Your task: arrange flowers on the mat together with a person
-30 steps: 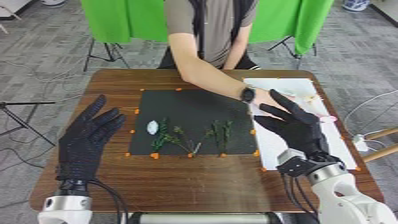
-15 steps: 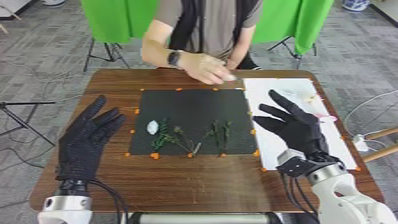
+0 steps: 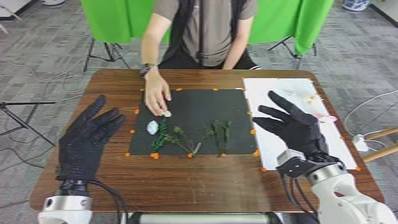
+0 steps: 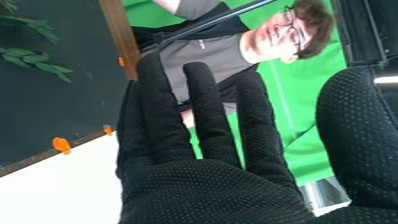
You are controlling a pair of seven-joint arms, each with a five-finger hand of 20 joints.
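1. Farthest left, the left robot hand (image 3: pixel 82 140) is above the table (image 3: pixel 200 182) beside the mat (image 3: pixel 191 102), its fingers loosely extended, holding and touching nothing.

2. On the mat's left part, the person's hand (image 3: pixel 155 97) has just arrived. It was over by the white sheet (image 3: pixel 266 87), then crossed above the mat's far edge; now a small pale flower (image 3: pixel 166 114) is at its fingertips, just beyond the white bloom (image 3: pixel 153 127). I judge the person is adding a piece to the left cluster, so that side should be left free for the moment.

3. Beside the white bloom and on toward the mat's right, leafy stems (image 3: pixel 161 139), thin sprigs (image 3: pixel 184 139) and more greenery (image 3: pixel 226 134) lie in the near half. These have not shifted. The arrangement looks partly built, with greens laid and blooms still being added.

4. The right robot hand (image 3: pixel 300 134) is above the white sheet, spread and relaxed, grasping nothing. It has kept its place while the person worked.

5. Farther right on the sheet lie pale blooms (image 3: pixel 307 97) and a pink one (image 3: pixel 328 119), likely the next to be picked.
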